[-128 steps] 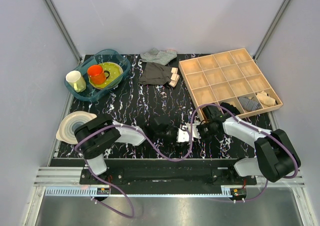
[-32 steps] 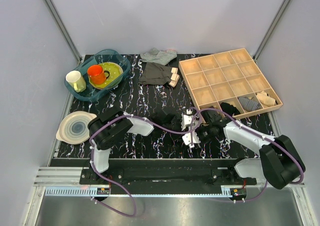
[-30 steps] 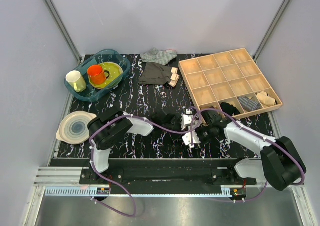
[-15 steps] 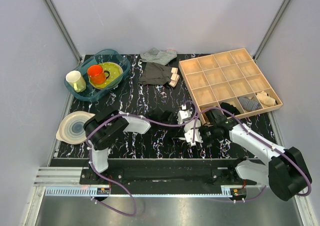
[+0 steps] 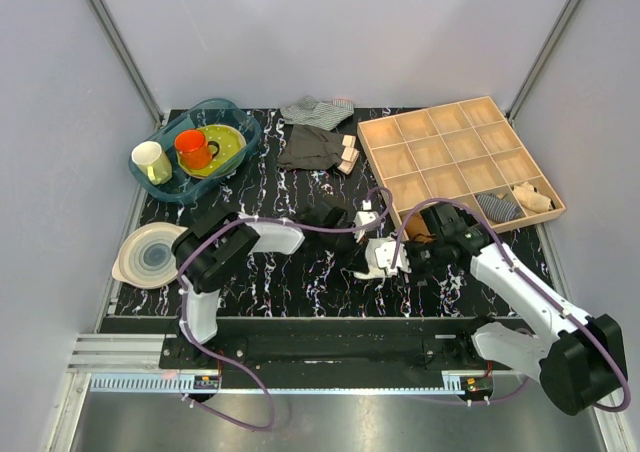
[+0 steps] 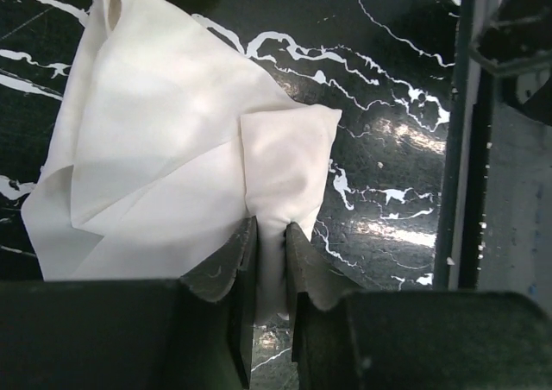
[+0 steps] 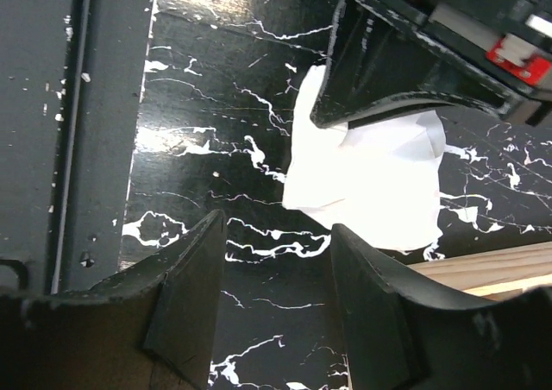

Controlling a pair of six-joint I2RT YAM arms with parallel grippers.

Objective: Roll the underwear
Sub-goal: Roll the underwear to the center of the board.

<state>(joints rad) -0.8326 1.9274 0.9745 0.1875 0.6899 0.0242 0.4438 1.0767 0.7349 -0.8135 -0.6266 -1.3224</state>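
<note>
The white underwear (image 6: 172, 140) lies loosely spread on the black marbled table, with one folded edge standing up. My left gripper (image 6: 270, 243) is shut on that folded edge. In the top view the underwear (image 5: 376, 259) sits near the table's front middle, with the left gripper (image 5: 358, 247) on its left and the right gripper (image 5: 407, 257) on its right. My right gripper (image 7: 276, 261) is open and empty, a short way off the underwear (image 7: 371, 179). The left gripper's dark body hangs over the cloth in the right wrist view.
A wooden compartment tray (image 5: 440, 152) stands at the back right, its near corner (image 7: 483, 269) close to the cloth. A dark grey garment (image 5: 310, 147), a striped cloth (image 5: 318, 110) and a blue basin (image 5: 240, 122) of dishes are at the back. A plate (image 5: 150, 252) lies front left.
The left gripper has come down and closed on the cloth. The right gripper has opened and risen off the cloth, and its arm has swung outward.
</note>
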